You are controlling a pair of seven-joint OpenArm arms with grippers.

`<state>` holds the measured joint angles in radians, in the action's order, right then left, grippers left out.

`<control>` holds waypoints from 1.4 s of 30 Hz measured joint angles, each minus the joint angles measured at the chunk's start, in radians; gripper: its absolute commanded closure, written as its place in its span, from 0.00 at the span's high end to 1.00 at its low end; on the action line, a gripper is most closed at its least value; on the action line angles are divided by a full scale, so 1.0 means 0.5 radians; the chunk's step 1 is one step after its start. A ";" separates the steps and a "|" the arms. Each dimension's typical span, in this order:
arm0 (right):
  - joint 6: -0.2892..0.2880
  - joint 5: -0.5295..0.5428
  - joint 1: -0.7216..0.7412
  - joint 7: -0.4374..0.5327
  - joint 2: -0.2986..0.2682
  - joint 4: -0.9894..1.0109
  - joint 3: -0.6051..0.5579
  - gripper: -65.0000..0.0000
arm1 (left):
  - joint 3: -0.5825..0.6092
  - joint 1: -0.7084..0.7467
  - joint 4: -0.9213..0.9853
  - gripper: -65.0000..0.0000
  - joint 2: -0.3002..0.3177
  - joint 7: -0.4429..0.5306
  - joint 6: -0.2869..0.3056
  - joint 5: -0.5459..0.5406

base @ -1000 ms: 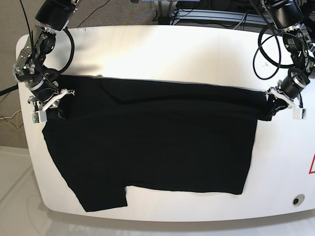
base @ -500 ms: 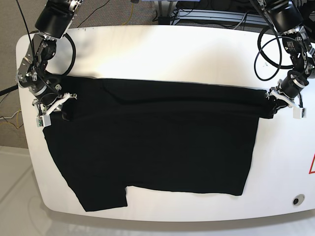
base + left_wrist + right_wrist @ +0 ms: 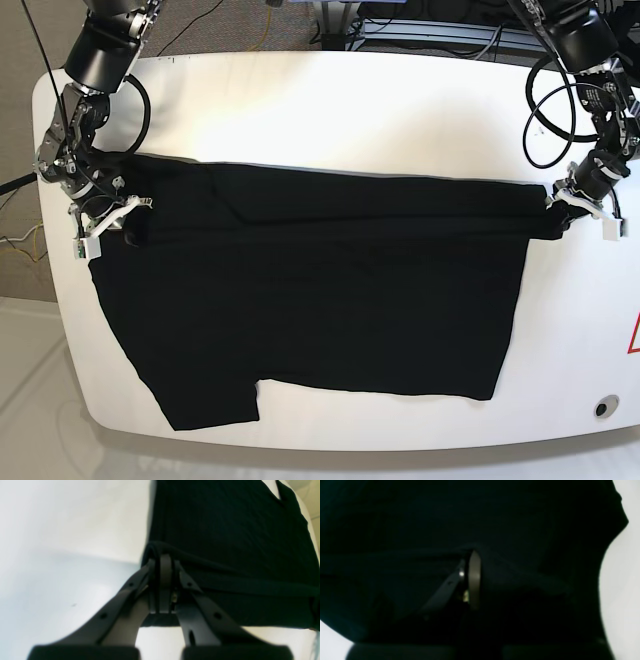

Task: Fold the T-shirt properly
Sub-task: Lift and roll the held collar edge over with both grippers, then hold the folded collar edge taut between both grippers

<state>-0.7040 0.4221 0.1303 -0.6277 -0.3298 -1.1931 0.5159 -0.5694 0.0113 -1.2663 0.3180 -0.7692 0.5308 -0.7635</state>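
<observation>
The black T-shirt [image 3: 310, 290] lies spread across the white table [image 3: 330, 110], its far edge folded over toward the front. My left gripper [image 3: 556, 212] is shut on the shirt's far right corner, well above the table; in the left wrist view [image 3: 162, 562] black cloth [image 3: 225, 530] is pinched between the fingers. My right gripper [image 3: 125, 215] is shut on the shirt's far left edge near the sleeve; in the right wrist view [image 3: 471, 562] dark cloth [image 3: 420, 517] covers nearly everything. No print shows.
The table's left edge [image 3: 45, 150] is close to my right arm. Cables [image 3: 550, 110] hang by the left arm at the back right. A red mark [image 3: 634, 335] and a small round hole [image 3: 602, 407] sit at the table's right front.
The left gripper has drawn slightly outward and back with the cloth, pulling the folded far edge tauter and straighter. The shirt's front part has stayed in place.
</observation>
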 measured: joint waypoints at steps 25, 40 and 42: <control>0.014 -0.060 0.089 -0.017 -0.050 0.095 -0.090 0.54 | 0.015 -0.014 -0.008 0.47 -0.002 -0.043 0.075 0.077; 0.024 0.003 0.053 -0.159 -0.060 0.031 0.027 0.52 | 0.015 -0.007 -0.069 0.47 -0.008 -0.055 0.101 0.027; 0.024 0.027 0.012 -0.182 -0.048 -0.048 0.053 0.52 | 0.020 -0.007 -0.069 0.47 -0.001 -0.082 0.109 0.008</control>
<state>-0.6918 0.4358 0.1364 -0.7189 -0.3538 -1.2171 0.5426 -0.5594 0.0078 -1.3010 0.3176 -0.8101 0.5854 -0.7593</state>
